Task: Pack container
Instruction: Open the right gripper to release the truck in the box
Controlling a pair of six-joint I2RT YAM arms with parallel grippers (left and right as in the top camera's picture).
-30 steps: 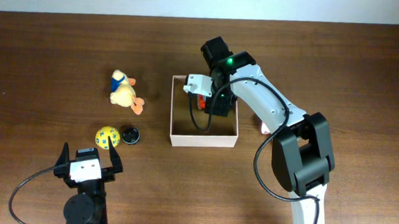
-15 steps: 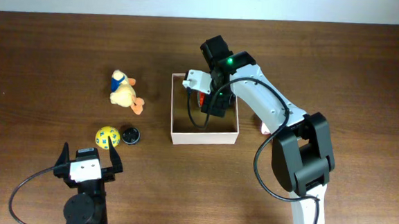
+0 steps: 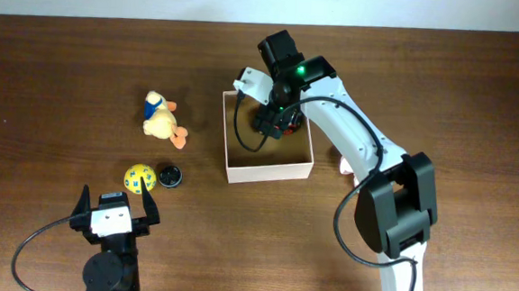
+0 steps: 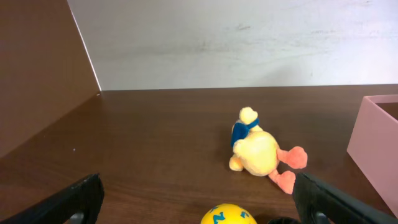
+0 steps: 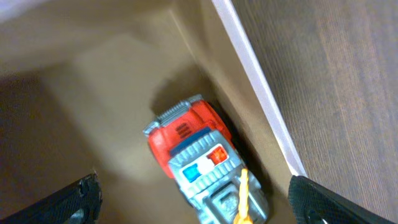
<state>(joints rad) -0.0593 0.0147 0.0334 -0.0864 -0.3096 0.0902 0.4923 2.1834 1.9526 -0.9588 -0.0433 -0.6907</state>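
Dark brown wood of the table [image 3: 56, 70] ran back to a pale wall. Right of centre on it sat the container [image 3: 271, 174], open-topped, with a red toy truck [image 5: 189, 143] inside, lying along one wall near a corner. The right gripper [image 3: 275, 119] hung directly over that truck, fingers spread wide, gripping nothing. Left of the container, apart from it, lay a plush duck [image 3: 162, 118], a yellow ball [image 3: 137, 177] and, just beside the ball, a small black thing [image 3: 168, 174]. The left gripper [image 3: 117, 202], also spread wide and empty, was nearest the ball, so the next pick probably suited that arm.
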